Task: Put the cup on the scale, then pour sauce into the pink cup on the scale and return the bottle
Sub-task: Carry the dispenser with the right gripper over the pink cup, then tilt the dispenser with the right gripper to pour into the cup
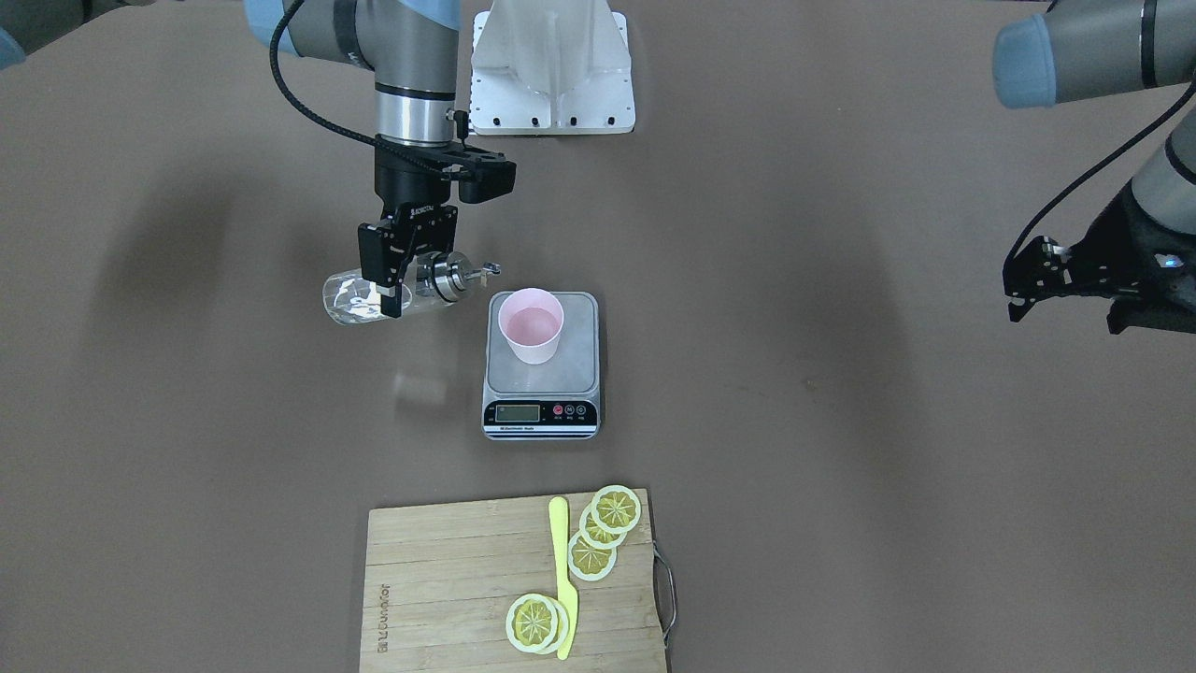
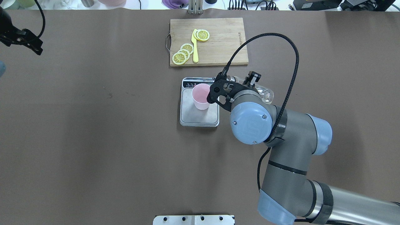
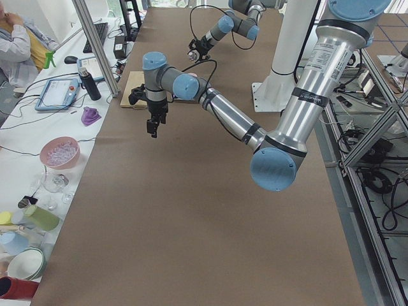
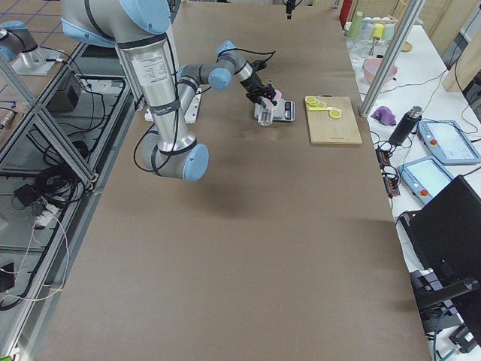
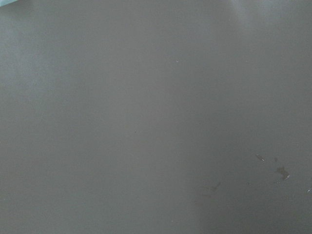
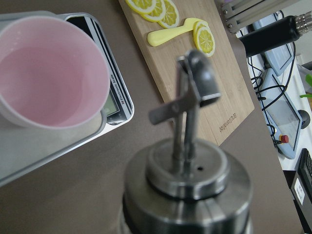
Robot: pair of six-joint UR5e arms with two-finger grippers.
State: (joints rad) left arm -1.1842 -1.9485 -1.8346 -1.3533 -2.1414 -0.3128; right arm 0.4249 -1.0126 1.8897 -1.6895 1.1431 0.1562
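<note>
The cup (image 1: 531, 325) stands upright on the steel platform of the scale (image 1: 579, 355), toward the robot's end. This leaves the display and buttons on the operators' side uncovered, so a reading can be taken. The right claw (image 1: 391, 292) is pinching the bottle (image 1: 346, 299) across its glass body, behind the metal cap (image 1: 447, 277). A grip there leaves the spout free to discharge. The bottle lies roughly horizontal above the counter (image 1: 841, 421), spout toward the cup. In the front-facing view the spout tip sits just beside the cup rim, not clearly over the opening. No stream shows in any view, and the frames do not reveal whether clear liquid is already in the cup. The step in hand is judged to be the pour. The spout probably needs to come over the opening before any further tilt, otherwise sauce would fall on the platform. The left claw (image 1: 1023, 280) appears spread and holds nothing, parked well apart from the scale to keep the pouring area free. A cutting board (image 1: 448, 579) with lemon slices (image 1: 617, 509) and a yellow knife (image 1: 561, 570) lies near the scale on its display side.
</note>
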